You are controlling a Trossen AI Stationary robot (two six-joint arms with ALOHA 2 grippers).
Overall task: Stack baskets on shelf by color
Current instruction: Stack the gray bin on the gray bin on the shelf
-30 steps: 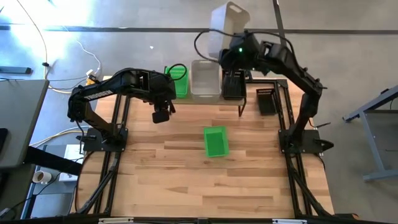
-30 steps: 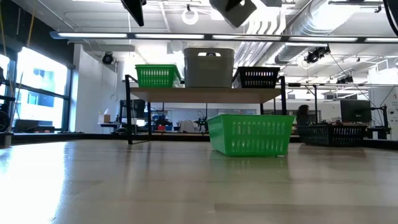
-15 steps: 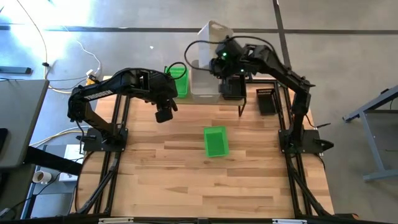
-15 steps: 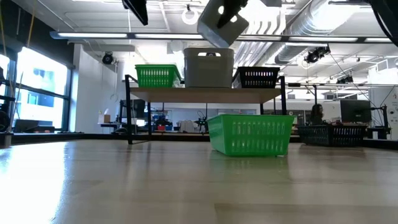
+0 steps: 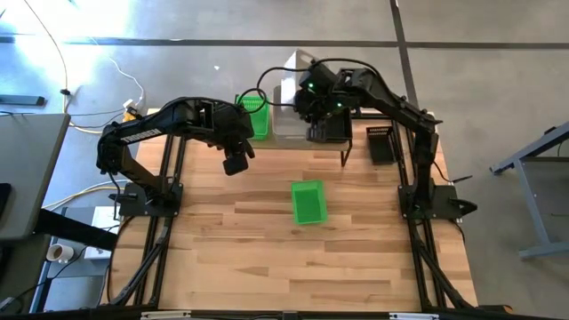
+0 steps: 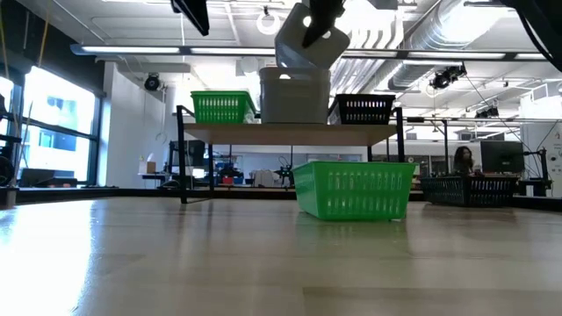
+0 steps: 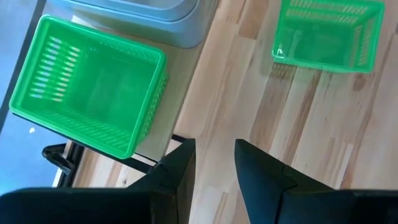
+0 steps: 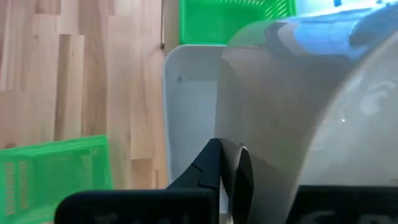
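My right gripper is shut on a whitish-grey basket, tilted in the air just above the whitish-grey basket that stands on the shelf. On the shelf a green basket stands to its left and a black basket to its right. Another green basket rests on its base mid-table. My left gripper hovers open over the table near the shelf's left end; in its wrist view it touches nothing. My right gripper pinches a side wall of the whitish-grey basket, one finger outside and the other showing through the translucent wall. The basket is lifted clear and tilted, over the whitish-grey basket on the shelf.
A further black basket sits at the table's far right, beside the shelf. The near half of the wooden table is bare wood. Black frame rails run along both table sides. A person shows far off in the room.
My right gripper has carried the whitish-grey basket down and toward the table's left, from high beyond the shelf to just above the whitish-grey basket on it, the held basket staying tilted. The left arm has hardly moved.
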